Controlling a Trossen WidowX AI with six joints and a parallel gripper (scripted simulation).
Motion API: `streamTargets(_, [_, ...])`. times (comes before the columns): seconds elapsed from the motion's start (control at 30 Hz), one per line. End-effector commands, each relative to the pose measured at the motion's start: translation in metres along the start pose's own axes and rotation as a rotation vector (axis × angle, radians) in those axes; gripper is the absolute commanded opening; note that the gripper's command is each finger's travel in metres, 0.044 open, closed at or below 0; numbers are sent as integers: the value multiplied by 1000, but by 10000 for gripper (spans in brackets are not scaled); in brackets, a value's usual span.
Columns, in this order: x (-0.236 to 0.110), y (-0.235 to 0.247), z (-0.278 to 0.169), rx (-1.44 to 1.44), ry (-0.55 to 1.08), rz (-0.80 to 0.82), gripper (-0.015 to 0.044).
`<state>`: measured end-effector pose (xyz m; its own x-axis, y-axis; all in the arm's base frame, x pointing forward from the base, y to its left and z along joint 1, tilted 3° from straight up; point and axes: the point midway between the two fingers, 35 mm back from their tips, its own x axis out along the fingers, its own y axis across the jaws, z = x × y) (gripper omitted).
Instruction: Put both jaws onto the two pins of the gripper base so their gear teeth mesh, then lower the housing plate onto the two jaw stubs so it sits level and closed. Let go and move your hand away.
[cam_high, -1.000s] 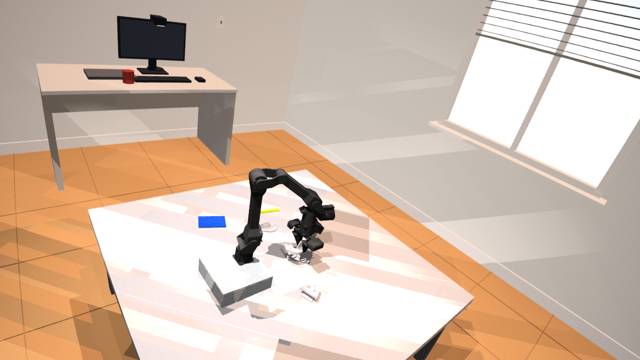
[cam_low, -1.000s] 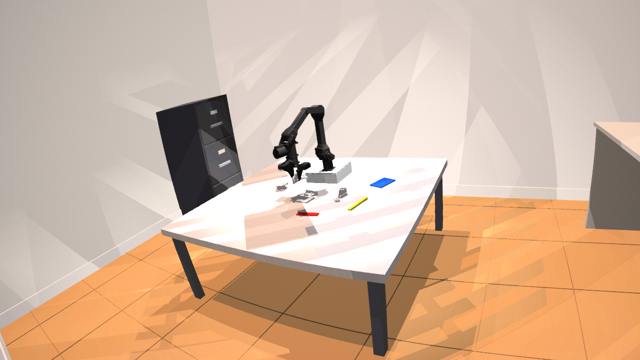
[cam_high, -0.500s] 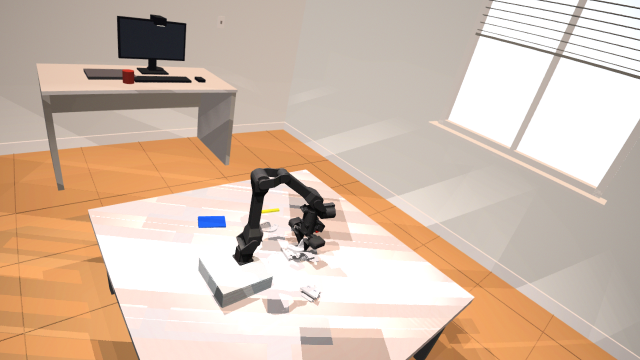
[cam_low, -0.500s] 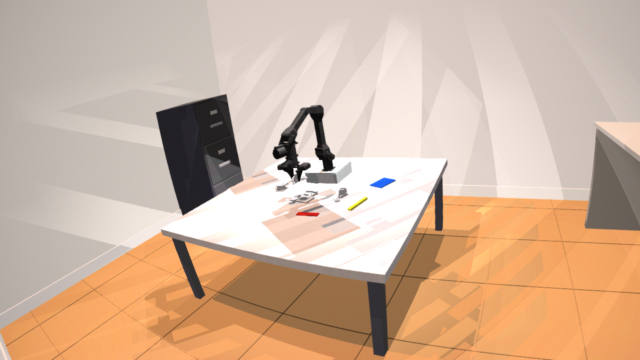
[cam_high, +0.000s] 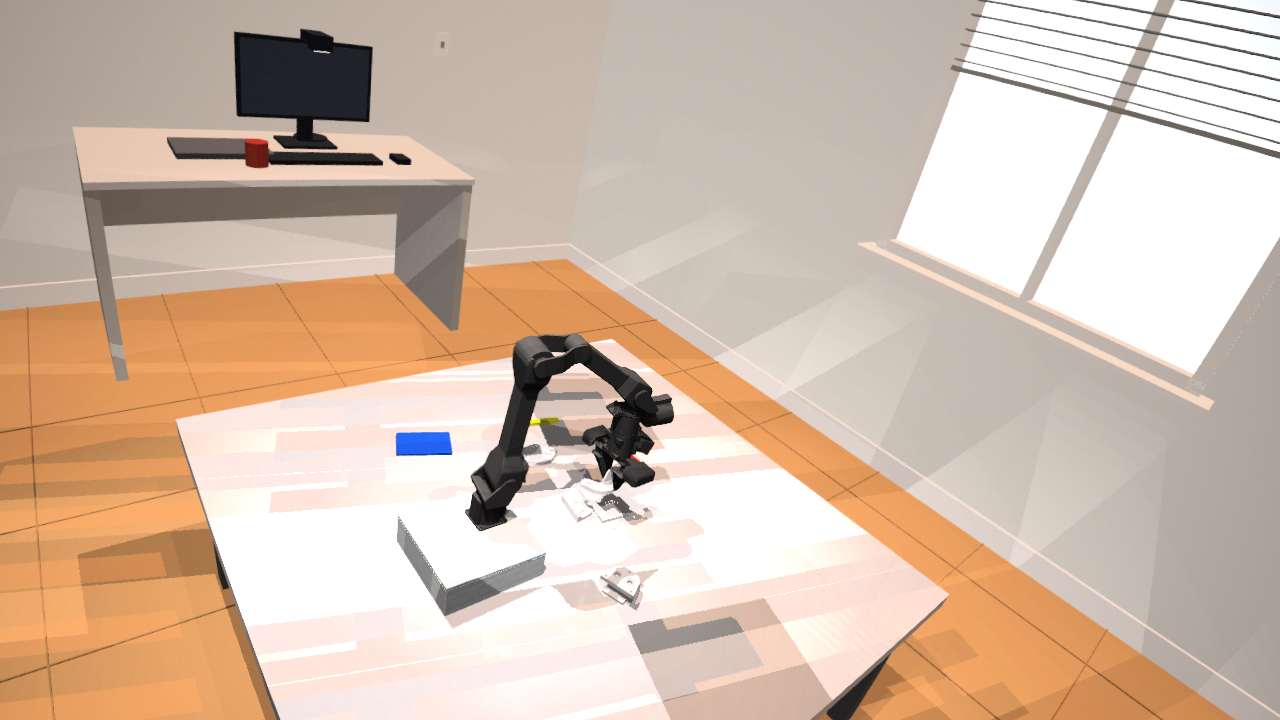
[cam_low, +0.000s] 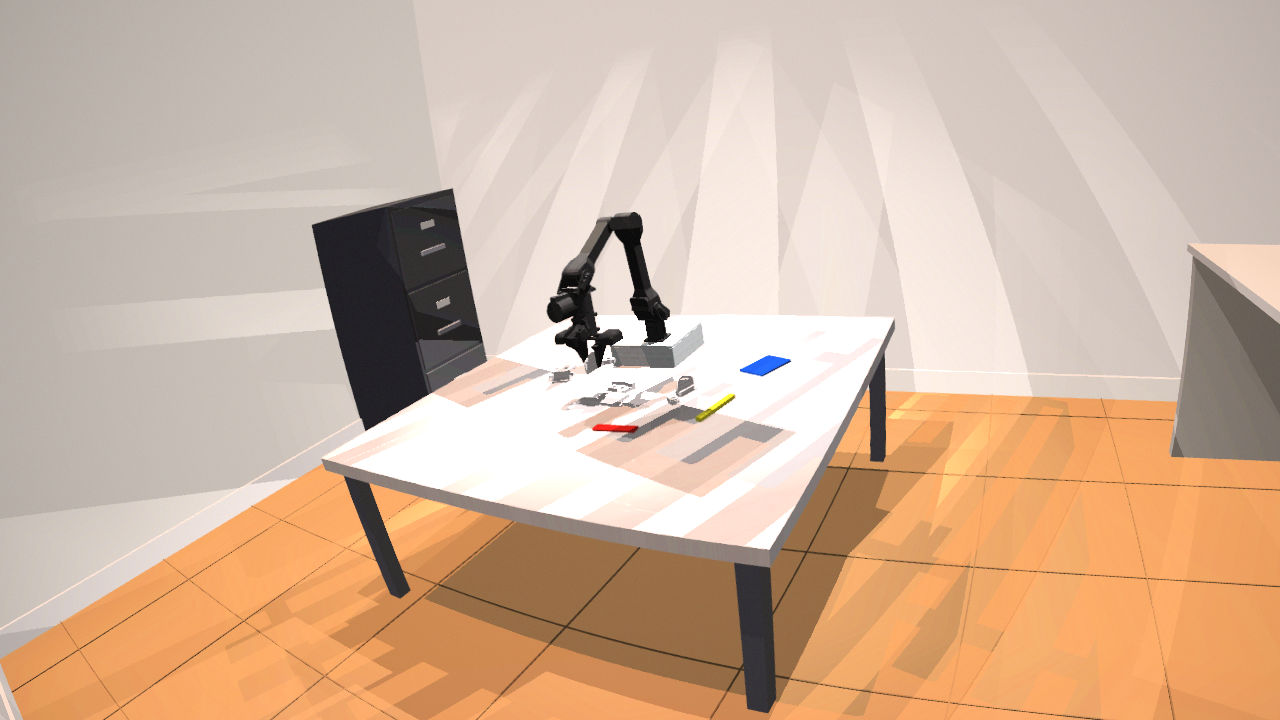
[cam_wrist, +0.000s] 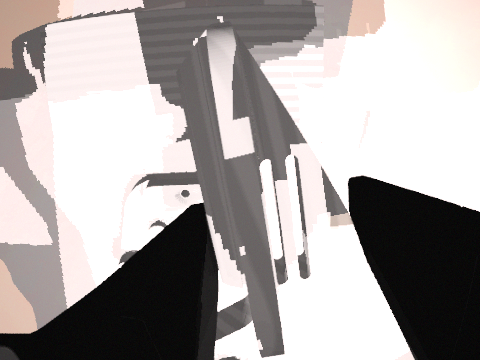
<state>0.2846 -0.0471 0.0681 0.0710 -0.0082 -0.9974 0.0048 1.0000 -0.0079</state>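
Observation:
My gripper (cam_high: 611, 478) (cam_low: 593, 359) (cam_wrist: 280, 207) is shut on a white jaw (cam_wrist: 240, 210) with two long slots and a ribbed flank. The jaw hangs tilted between the black fingers. The white gripper base (cam_high: 577, 506) (cam_low: 617, 390) (cam_wrist: 142, 207) lies on the table below; the wrist view shows its rounded corner and a small hole, partly hidden by the left finger. The jaw's gear end and the base pins are not clear. A second white jaw (cam_high: 540, 451) (cam_low: 684, 385) lies apart. Another white part (cam_high: 622, 583) (cam_low: 561, 375), seemingly the housing plate, lies on the opposite side.
The arm stands on a grey-white block (cam_high: 496, 582) (cam_low: 684, 347). A blue plate (cam_high: 423, 443) (cam_low: 765, 365), a yellow bar (cam_high: 546, 420) (cam_low: 715, 407) and a red bar (cam_high: 636, 458) (cam_low: 615, 428) lie on the table. Hard patches of light and shadow blur the white parts' outlines.

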Motion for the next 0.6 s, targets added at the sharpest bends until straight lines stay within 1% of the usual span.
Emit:
streamTargets(0.0, [1,0,1,6,5,-5,134])
streamTargets(0.57, [1,0,1,13,5,-5,134])
